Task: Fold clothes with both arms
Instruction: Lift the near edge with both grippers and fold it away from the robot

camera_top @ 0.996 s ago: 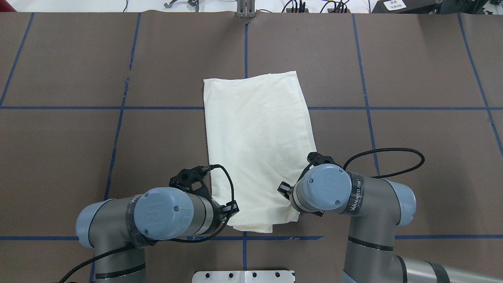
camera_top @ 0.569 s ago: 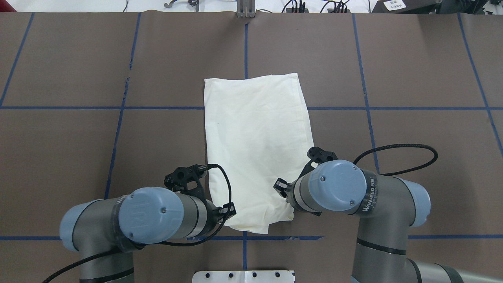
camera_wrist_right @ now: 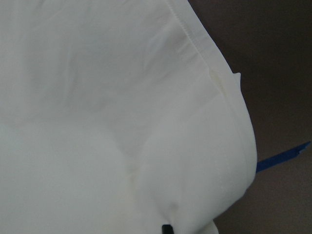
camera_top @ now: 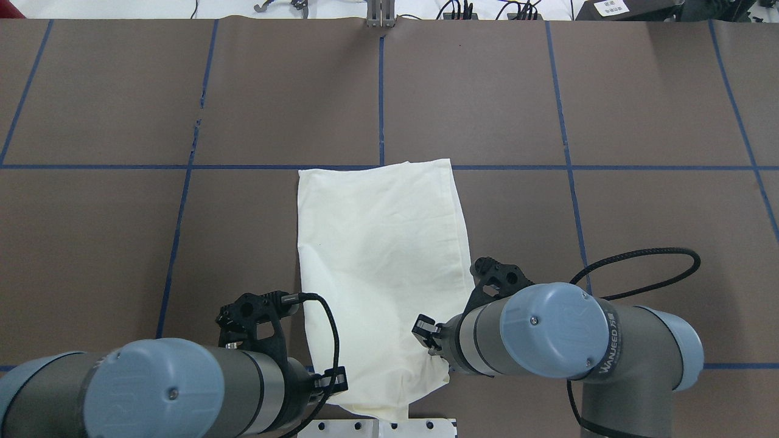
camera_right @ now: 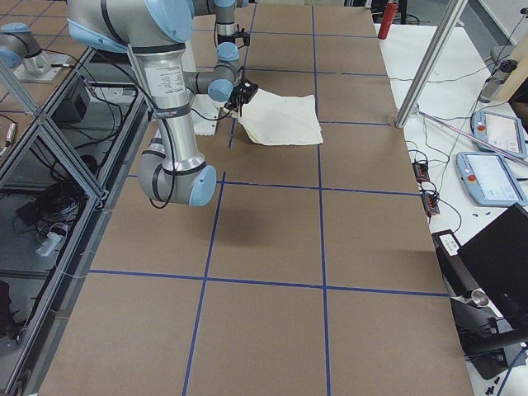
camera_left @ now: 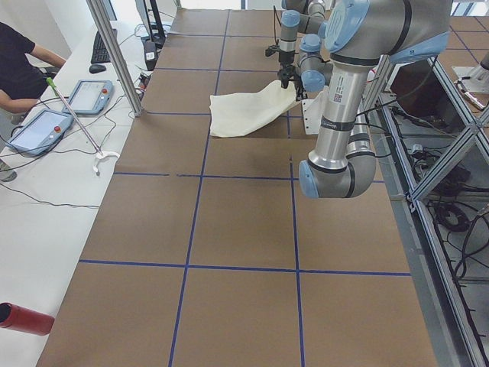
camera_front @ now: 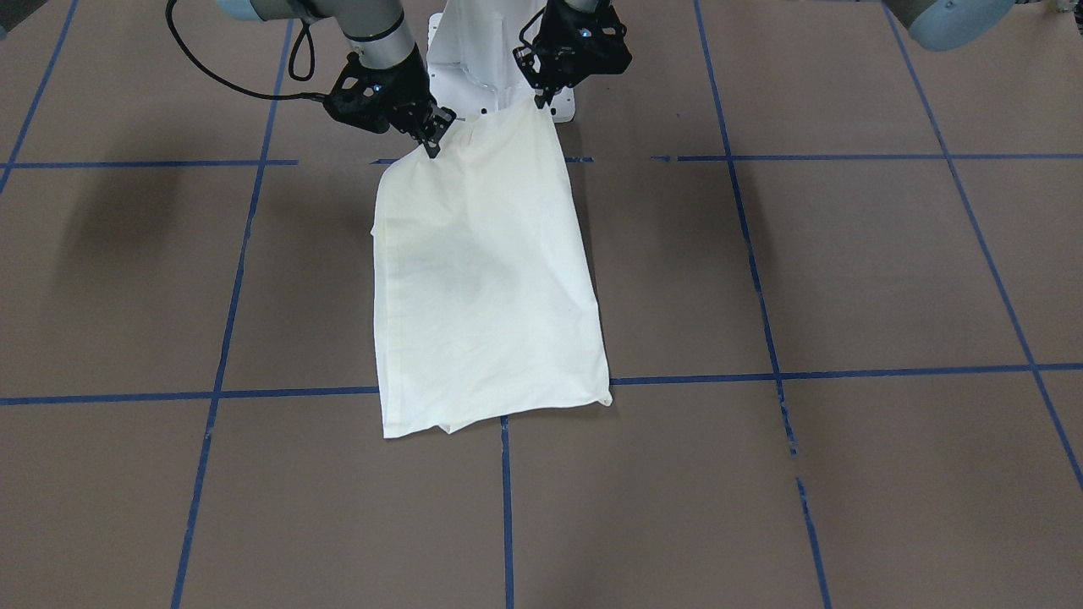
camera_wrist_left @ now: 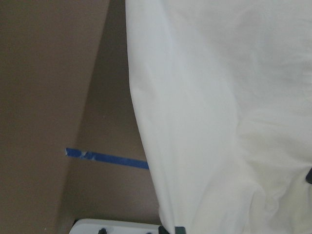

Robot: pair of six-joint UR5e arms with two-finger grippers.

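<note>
Left arm (camera_front: pixel 575 42) and right arm (camera_front: pixel 381 80) each pinch a cloth (camera_front: pixel 486 279) corner in their jaws; the rest lies beyond on the worktop (camera_front: pixel 846 271).

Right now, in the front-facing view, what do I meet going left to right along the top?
Black cable → right gripper pinching one corner → white cloth, its lifted edge → left gripper on the other corner → left arm's light-blue joint cap.

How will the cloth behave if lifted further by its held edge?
Probably floppy: the cloth drapes from the left gripper and right gripper down to the table. Likely light: two corner pinches hold its edge up. The far end would probably drag, since it lies flat.
</note>
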